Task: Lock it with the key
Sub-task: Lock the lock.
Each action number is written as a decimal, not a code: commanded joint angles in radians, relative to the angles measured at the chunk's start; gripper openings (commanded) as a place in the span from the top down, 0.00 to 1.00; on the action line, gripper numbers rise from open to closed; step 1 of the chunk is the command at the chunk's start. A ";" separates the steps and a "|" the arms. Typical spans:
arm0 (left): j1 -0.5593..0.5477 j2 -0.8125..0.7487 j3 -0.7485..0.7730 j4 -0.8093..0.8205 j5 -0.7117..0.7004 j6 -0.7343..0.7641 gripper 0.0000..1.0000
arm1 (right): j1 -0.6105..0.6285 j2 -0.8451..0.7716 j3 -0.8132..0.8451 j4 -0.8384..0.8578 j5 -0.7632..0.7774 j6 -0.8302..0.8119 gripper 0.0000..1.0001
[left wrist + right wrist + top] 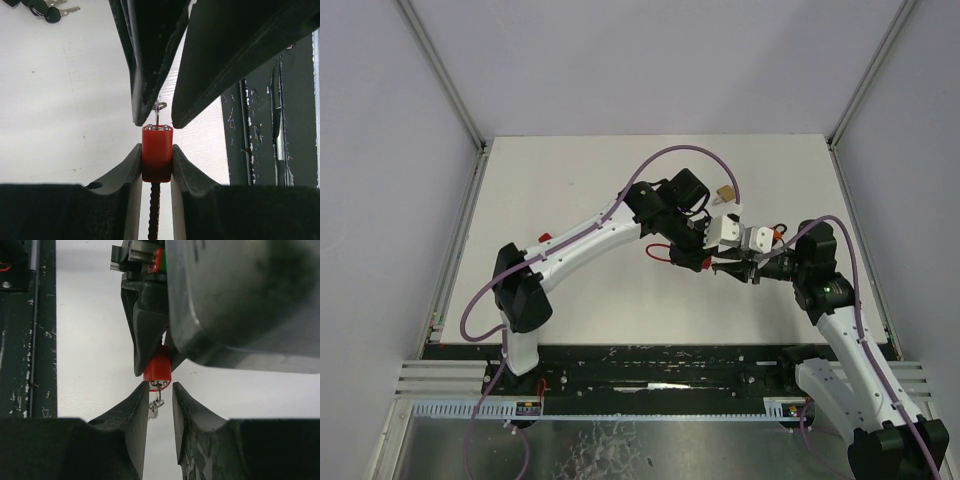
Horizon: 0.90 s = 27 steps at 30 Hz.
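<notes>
A red lock body (157,152) with a dark red braided cable (154,210) hanging from it sits pinched between the fingers of my left gripper (157,150), which is shut on it. A thin metal key (159,391) with a small ring (155,406) sticks out of the lock's end face. My right gripper (160,387) faces the left one nose to nose, its jaws standing on either side of the key with a gap, open. From above, both grippers (720,262) meet above the middle of the table, and the red cable (658,252) loops to their left.
A brass-coloured padlock (725,191) lies on the white table (570,180) just behind the grippers. A bunch of spare keys with dark heads (47,11) lies on the table surface. The black rail (650,362) runs along the near edge.
</notes>
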 commanded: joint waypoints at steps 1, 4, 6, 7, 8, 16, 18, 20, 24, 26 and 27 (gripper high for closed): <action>-0.006 -0.039 -0.005 0.052 0.018 -0.008 1.00 | -0.004 0.018 0.003 0.027 -0.084 0.037 0.69; -0.006 -0.037 -0.005 0.052 0.019 -0.006 1.00 | -0.005 0.021 -0.003 0.022 -0.065 0.022 0.70; -0.006 -0.040 -0.005 0.052 0.022 -0.004 1.00 | -0.003 0.029 -0.007 0.019 -0.048 0.007 0.71; -0.005 -0.038 -0.005 0.052 0.022 -0.004 1.00 | -0.004 0.034 -0.008 0.016 -0.039 -0.003 0.71; -0.005 -0.040 -0.006 0.052 0.024 -0.005 1.00 | -0.002 0.042 -0.007 0.003 -0.029 -0.021 0.72; -0.006 -0.044 -0.009 0.052 0.032 0.000 1.00 | 0.009 0.060 0.003 -0.023 -0.010 -0.049 0.77; -0.006 -0.041 -0.010 0.052 0.036 0.000 1.00 | 0.014 0.059 0.003 -0.022 -0.005 -0.052 0.79; -0.007 -0.041 -0.010 0.051 0.036 0.000 1.00 | 0.018 0.057 0.003 -0.017 -0.007 -0.052 0.81; -0.009 -0.035 -0.003 0.054 0.045 -0.001 1.00 | 0.034 0.059 -0.007 0.012 0.004 -0.033 0.83; -0.010 -0.032 -0.001 0.057 0.049 -0.006 1.00 | 0.041 0.054 -0.017 0.037 0.014 -0.018 0.83; -0.010 -0.029 0.001 0.058 0.050 -0.005 1.00 | 0.044 0.051 -0.022 0.052 0.024 -0.006 0.83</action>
